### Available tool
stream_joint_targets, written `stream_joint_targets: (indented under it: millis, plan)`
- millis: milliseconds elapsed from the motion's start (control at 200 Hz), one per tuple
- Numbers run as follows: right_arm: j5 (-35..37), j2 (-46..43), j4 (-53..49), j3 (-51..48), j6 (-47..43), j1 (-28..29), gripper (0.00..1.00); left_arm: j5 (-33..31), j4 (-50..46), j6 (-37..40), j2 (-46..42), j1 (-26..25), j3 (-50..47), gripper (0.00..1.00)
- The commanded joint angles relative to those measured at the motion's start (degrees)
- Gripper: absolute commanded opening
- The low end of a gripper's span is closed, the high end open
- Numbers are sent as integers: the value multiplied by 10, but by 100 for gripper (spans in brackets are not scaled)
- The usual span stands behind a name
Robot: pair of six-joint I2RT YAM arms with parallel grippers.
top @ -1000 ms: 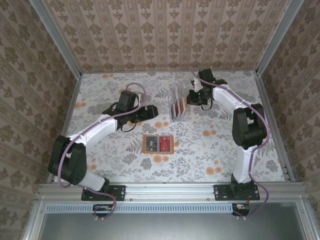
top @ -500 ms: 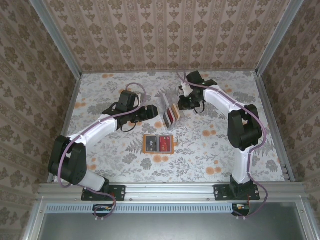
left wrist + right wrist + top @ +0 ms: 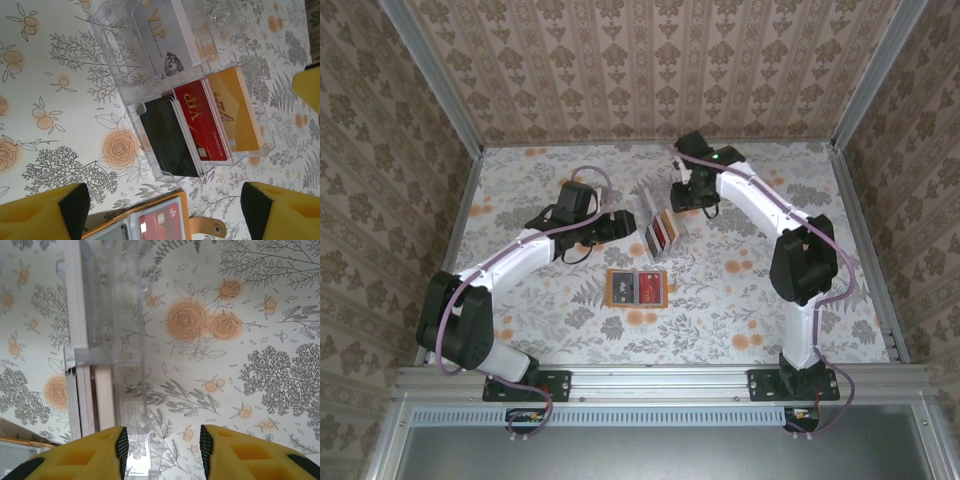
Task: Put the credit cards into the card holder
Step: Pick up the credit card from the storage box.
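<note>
From above, you have the card holder (image 3: pixel 636 288) lying open on the table (image 3: pixel 740 300) in front of the clear box (image 3: pixel 660 228), just apart from it, with the left claw (image 3: pixel 616 224) beside the box's left side and the right claw (image 3: pixel 682 200) at its far right corner. There is free table on every side of the holder. The walls and metal rails are well apart from both claws, so the box is the only nearby thing to bump. In the left wrist view, the left claw (image 3: pixel 162 202) is spread wide and empty, hovering behind the holder (image 3: pixel 182 210), which already shows a red card (image 3: pixel 157 222) and a grey one (image 3: pixel 112 234) in its slots. I judge the job only begun. A black stack (image 3: pixel 167 135), a red stack (image 3: pixel 202 120) and a yellow stack (image 3: pixel 235 110) stand on edge in the box, and a pale stack stands in its rear compartment. In the right wrist view, the right claw (image 3: pixel 164 445) is partly spread and pinches nothing. The box's clear wall (image 3: pixel 127 340) runs down close to one pad, and the card edges (image 3: pixel 87 400) sit just beyond it. Bare table lies to the other side if you need room to back away.
</note>
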Motion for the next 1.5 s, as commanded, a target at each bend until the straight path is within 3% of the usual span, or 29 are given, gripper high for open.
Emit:
stream_joint_targets:
  millis: [0,610,1240,1495]
  plan:
    - [116,7,-50,23,32,42,46,-16,-16,3,4,11,0,83]
    - [279,117,-120,97,47,121,45,-20,-19,-2,-21,44,-34,84]
    - [364,133,-128,108,47,140,43,-13,-16,-7,-17,49,-35,84]
    - [366,121,-127,107,41,140,35,-11,-16,-8,-17,49,-35,84]
